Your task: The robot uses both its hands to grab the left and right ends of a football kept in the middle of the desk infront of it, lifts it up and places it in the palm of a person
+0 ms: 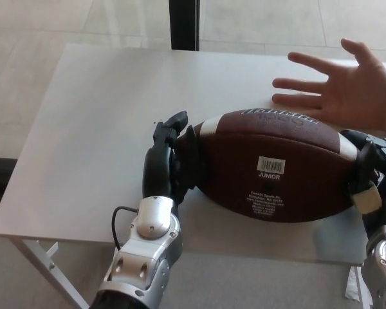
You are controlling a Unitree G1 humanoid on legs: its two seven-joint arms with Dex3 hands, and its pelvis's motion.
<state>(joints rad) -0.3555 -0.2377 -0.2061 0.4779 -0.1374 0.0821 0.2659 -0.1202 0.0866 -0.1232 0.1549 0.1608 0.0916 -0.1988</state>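
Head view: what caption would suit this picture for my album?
Robot's left hand and right hand clasp a football near a person's open palm.

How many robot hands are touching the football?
2. The left hand presses the football's left end; the right hand presses its right end. The person's hand waits behind.

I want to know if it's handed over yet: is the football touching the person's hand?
Cannot tell. In the head view the football sits just below the person's hand, edges overlapping.
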